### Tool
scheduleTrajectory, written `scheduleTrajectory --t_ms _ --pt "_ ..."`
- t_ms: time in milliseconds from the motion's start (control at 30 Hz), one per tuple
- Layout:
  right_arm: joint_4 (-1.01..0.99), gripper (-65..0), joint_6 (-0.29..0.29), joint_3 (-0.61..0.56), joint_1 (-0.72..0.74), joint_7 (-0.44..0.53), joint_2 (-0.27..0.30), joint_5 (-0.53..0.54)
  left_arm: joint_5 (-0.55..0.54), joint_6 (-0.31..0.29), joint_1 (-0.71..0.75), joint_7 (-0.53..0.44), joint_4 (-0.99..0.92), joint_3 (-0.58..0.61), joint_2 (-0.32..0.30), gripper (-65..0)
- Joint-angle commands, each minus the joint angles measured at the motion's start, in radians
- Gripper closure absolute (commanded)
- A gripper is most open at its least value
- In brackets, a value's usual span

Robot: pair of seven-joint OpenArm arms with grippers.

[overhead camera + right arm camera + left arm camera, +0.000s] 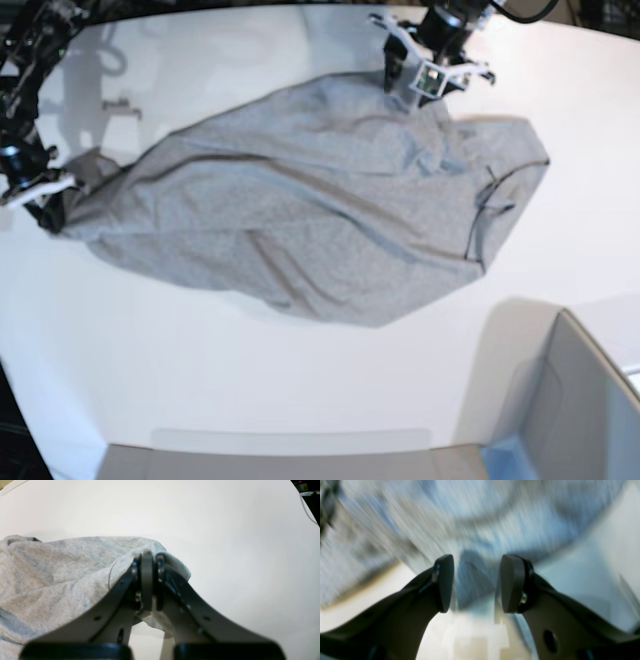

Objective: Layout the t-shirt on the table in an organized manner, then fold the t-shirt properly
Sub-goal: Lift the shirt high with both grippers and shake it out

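The right gripper has its black pads pressed together on a pinch of the light heather-grey cotton t-shirt, cloth bunching over and under the jaws. The left gripper stands with its pads well apart and nothing between them; its wrist view is smeared, so I cannot tell whether the pads touch the fabric below, though in the base view it sits at the shirt's far edge.

The shirt lies rumpled across the middle of the large smooth white table, stretched from the right gripper's corner toward the left gripper, with folds and a dark seam line showing near its other end.

The step in hand looks like spreading the shirt flat. To do it well, the left gripper probably needs a firm bite on a single edge, not a bunch of layers, and then both arms should draw apart evenly and low so creases pull out without dragging the whole garment.

Bare tabletop lies open on the near side of the shirt. The grey box-like bin sits at the near corner, well apart from the cloth, and the table's curved edge runs close behind the left gripper.
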Motion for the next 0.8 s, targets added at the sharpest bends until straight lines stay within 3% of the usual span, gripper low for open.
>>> scheduleTrajectory --t_ms 0,767 --pt "0.014 0.0 0.004 0.004 0.008 0.026 0.018 0.010 0.003 0.002 0.011 -0.013 0.018 0.000 -0.007 -30.5" --pt "0.014 0.0 0.004 0.006 0.008 0.026 0.019 0.010 0.002 0.002 0.013 -0.005 -0.056 -0.058 0.009 -30.5"
